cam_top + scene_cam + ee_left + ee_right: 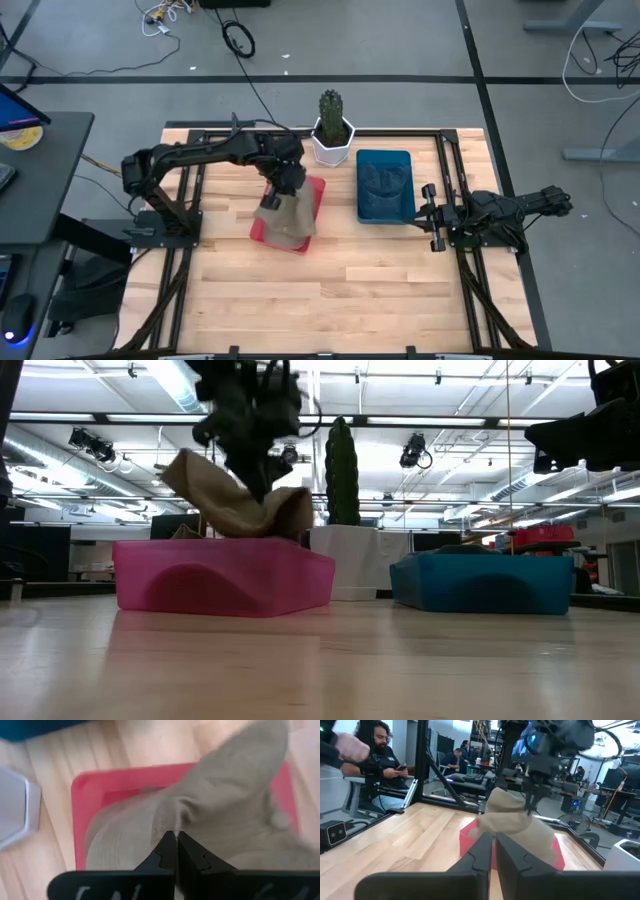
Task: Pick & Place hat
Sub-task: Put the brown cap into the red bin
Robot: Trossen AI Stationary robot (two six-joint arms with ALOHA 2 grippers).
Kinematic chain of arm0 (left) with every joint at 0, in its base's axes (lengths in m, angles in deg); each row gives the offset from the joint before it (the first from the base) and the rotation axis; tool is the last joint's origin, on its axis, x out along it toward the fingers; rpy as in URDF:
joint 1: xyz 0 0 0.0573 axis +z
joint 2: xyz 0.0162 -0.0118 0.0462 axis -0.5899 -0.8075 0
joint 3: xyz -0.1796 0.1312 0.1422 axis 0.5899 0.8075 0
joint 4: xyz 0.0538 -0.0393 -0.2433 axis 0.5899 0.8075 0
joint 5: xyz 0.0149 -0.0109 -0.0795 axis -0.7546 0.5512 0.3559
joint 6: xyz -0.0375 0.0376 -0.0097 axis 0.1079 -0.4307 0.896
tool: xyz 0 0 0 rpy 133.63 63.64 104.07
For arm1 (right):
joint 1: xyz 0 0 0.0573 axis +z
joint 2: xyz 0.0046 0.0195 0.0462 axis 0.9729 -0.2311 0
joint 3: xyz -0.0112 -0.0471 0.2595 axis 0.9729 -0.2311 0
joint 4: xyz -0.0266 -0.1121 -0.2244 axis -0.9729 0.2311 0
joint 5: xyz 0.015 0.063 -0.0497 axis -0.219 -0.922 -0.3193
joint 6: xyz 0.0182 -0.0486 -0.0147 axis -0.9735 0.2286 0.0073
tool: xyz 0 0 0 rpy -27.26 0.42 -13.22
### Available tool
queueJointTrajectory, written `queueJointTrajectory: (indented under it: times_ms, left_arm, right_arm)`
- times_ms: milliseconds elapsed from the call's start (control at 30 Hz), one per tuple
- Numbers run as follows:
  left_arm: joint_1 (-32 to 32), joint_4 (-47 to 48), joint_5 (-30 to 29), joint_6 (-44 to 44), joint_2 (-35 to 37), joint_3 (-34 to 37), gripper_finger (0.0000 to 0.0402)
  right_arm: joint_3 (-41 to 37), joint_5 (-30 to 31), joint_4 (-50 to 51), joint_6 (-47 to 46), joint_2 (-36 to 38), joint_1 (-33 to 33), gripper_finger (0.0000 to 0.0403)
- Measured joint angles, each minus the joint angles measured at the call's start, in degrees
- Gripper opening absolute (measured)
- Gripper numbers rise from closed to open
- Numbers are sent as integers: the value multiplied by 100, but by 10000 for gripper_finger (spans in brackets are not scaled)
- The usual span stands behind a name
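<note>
A tan cloth hat point(287, 218) hangs crumpled over the red tray point(317, 192) at the table's middle. My left gripper point(284, 190) is directly above the tray and shut on the hat. In the low view the hat point(235, 505) droops from the gripper point(262, 490), and its lower part dips behind the tray's rim point(220, 545). Whether it touches the tray's floor is hidden. My right gripper point(432, 217) waits at the table's right edge, level and shut, with nothing between its fingers point(480, 850). My left gripper pinches a raised fold of the hat's cloth point(176, 817) between its two fingertips. The fingers come from above, slanting steeply down. The hat hangs slack and crumpled below them, one flap point(185, 470) sticking up to the side and its lower part inside the tray.
A blue tray point(385, 186) with a dark thing in it lies right of the red tray. A cactus in a white pot point(332, 132) stands at the far edge between them. Bare wood spreads across the near half of the table point(330, 290). People sit beyond the table.
</note>
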Motion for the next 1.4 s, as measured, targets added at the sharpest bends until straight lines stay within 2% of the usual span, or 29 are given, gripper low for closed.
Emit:
queueJointTrajectory:
  times_ms: [267,433,733,900,1067,1300,1400]
  left_arm:
    - [394,-1449,555,-69,0,923,3]
    - [434,-1872,285,-65,6,1515,3]
    - [534,-2704,314,78,35,2350,14]
    - [524,-2565,251,418,10,2175,24]
    - [399,-2227,82,460,-7,1823,51]
    - [134,-1463,-943,629,-13,1211,102]
    - [35,-969,-1076,872,-13,848,111]
  right_arm:
    - [0,0,0,0,0,0,25]
    - [0,0,0,0,1,-1,25]
    - [0,0,0,0,0,-1,25]
    - [0,0,0,0,2,0,25]
    - [0,0,0,0,0,-1,25]
    - [0,0,0,0,0,0,25]
    - [0,0,0,0,0,-1,25]
